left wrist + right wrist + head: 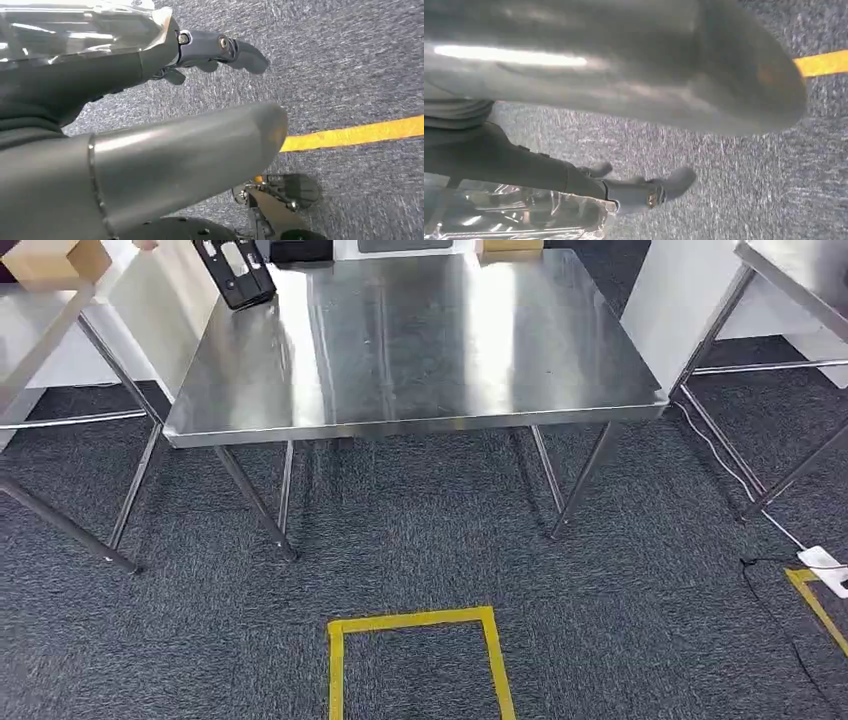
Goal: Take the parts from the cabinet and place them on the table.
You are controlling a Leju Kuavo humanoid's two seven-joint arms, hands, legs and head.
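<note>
A broad bare stretch of the shiny square steel table [420, 340] is lying open ahead, with only a black perforated metal part [235, 272] occupying its far-left corner.

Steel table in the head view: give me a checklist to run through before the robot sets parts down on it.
1. Room on the steel table: ok. Its middle and near edge are bare; a black part lies at the far left corner.
2. Close enough to the table: not ok, probably. Carpet and a yellow tape square lie in front of it.
3. Left hand holding a part: not ok. Shiny clear wrapping lies against it, but the grip is empty.
4. Right hand holding a part: not ok. Similar wrapping lies beside it.
5. Hands above table height: not ok. Both hang over the carpet.
</note>
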